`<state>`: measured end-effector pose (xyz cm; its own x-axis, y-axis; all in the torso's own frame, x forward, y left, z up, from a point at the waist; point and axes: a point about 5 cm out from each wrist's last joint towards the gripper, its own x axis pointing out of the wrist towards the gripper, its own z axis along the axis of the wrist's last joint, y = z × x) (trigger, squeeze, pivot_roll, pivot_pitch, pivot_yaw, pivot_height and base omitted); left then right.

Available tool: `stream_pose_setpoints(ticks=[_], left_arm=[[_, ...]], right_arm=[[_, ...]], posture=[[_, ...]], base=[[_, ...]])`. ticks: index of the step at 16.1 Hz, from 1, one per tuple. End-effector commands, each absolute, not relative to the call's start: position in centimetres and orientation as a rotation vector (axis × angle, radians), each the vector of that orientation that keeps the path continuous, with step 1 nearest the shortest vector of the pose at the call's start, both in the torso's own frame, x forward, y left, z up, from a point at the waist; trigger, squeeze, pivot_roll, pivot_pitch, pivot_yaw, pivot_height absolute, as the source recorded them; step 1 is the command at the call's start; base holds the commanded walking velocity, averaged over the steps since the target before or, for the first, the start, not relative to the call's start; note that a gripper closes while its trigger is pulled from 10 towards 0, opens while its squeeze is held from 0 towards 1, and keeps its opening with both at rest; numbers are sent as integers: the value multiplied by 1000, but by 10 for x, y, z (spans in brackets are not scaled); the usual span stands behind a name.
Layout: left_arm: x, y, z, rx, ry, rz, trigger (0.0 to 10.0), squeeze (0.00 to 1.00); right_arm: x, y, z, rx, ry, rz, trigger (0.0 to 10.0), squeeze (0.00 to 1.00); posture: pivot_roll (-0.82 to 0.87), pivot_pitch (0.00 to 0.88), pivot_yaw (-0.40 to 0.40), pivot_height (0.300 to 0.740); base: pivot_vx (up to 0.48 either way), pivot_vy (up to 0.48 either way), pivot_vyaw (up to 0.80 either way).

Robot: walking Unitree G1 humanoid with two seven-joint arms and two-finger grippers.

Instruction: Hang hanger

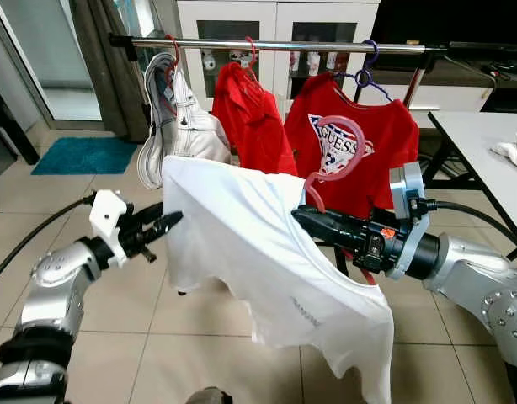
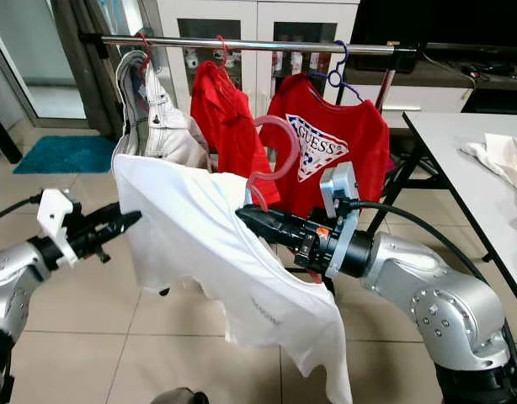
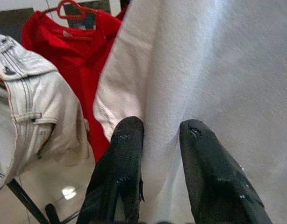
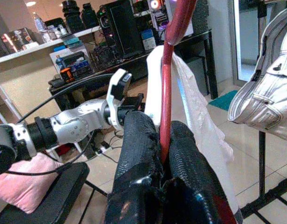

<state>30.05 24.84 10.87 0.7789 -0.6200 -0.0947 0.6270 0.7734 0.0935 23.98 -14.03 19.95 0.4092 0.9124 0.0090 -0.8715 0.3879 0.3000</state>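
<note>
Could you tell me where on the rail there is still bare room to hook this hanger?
The rail shows bare steel between the middle red shirt and the GUESS shirt's purple hanger, and again rightward of that hanger. The stretch from the white jeans to the middle shirt is crowded.

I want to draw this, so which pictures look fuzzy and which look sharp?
Left wrist view: the white T-shirt and fingers look soft and fuzzy, being so close. Right wrist view: the red hanger is blurry up close, the room behind sharper. Both eye views: sharp, evenly lit, the rail slightly shiny.
</note>
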Motion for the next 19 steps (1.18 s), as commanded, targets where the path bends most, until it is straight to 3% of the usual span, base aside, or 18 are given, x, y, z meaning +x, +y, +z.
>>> stream_pose_setpoints(ticks=[1,12,19], left_arm=[[304,249,112,147,51,-669,0,0],[306,244,99,97,50,-644,0,0],[276,261,45,173,254,-335,0,0]], right_arm=[[237,-140,208,277,131,1159,10000,0],[237,-141,207,270,132,1137,10000,0],[252,-142,209,213,81,1018,10000,0]], posture=[[-66,0,63,740],[-73,0,68,740],[-72,0,65,740]], base=[[0,0,0],[0,0,0],[0,0,0]])
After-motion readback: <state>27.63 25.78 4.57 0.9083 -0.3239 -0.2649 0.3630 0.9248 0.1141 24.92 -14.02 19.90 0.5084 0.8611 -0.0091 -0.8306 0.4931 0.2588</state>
